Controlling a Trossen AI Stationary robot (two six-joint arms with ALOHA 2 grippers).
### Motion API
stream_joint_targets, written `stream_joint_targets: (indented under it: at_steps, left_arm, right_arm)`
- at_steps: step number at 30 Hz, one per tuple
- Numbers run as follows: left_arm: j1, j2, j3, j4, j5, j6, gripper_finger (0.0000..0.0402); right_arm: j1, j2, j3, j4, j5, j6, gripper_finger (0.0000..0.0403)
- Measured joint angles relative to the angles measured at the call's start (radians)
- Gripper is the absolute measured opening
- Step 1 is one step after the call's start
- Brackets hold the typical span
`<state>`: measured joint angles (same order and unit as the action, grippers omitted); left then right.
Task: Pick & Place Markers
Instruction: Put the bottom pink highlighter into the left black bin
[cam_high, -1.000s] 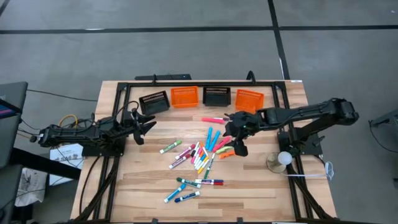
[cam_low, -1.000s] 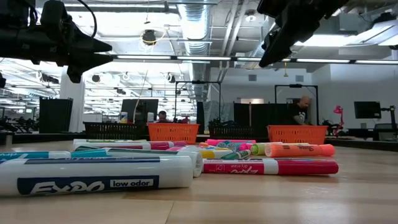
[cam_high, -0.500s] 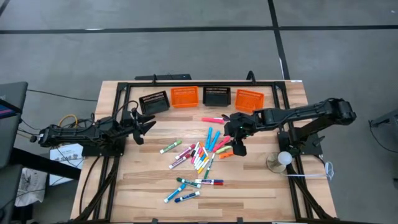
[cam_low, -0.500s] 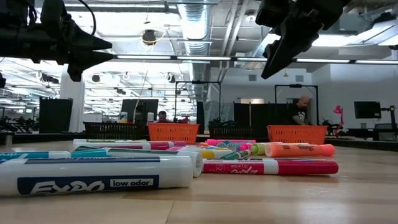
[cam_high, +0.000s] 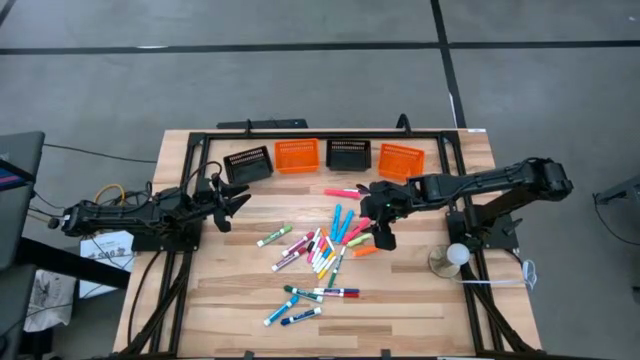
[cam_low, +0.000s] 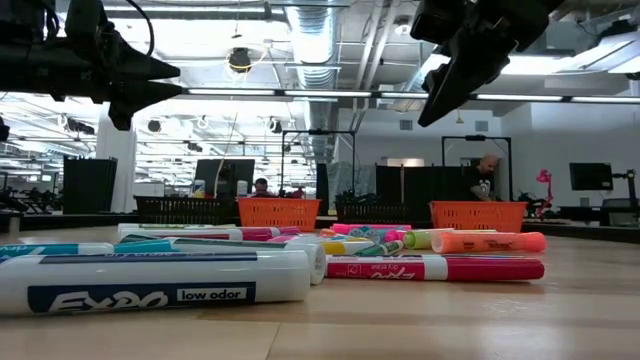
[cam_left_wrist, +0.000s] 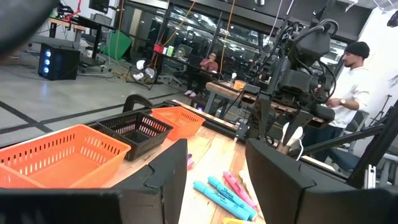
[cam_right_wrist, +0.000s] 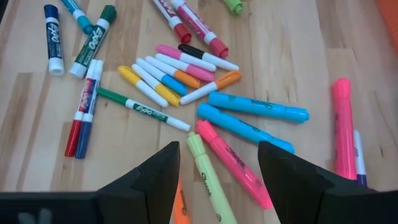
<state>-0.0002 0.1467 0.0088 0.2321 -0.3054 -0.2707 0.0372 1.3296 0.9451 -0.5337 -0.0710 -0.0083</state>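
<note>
Right gripper (cam_high: 381, 227) hangs over the markers (cam_high: 325, 250) scattered mid-counter (cam_high: 420, 300), jaws parted and empty, arm reaching inward; left gripper (cam_high: 234, 208) waits aloft at left, jaws likewise released.

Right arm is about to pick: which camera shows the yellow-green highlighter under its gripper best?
The right wrist view: the yellow-green highlighter lies between the open right gripper fingers. The high view shows only a small streak; the low view shows its end; the left wrist view hardly shows it.
</note>
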Motion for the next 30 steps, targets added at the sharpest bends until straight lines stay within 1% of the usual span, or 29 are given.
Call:
stream_joint_targets:
  at_steps: [8, 11, 17, 21, 30]
  left_arm:
    - [0.0, 0.0, 0.0, 0.001, 0.0, 0.0, 0.0163]
    - [0.0, 0.0, 0.0, 0.001, 0.0, 0.0, 0.0163]
    - [0.0, 0.006, 0.0, 0.006, 0.0, 0.001, 0.0163]
    - [0.0, 0.015, 0.0, 0.014, 0.0, 0.001, 0.0163]
    - [0.0, 0.021, 0.0, 0.017, 0.0, 0.004, 0.0163]
  right_arm:
    - [0.0, 0.007, 0.0, -0.006, -0.004, -0.001, 0.0207]
    - [0.0, 0.037, 0.0, -0.055, -0.004, -0.015, 0.0207]
    - [-0.009, 0.142, 0.0, -0.05, 0.026, -0.086, 0.0207]
    - [-0.037, 0.195, 0.0, -0.059, 0.027, -0.107, 0.0207]
    - [-0.079, 0.249, -0.001, -0.086, 0.022, -0.188, 0.0207]
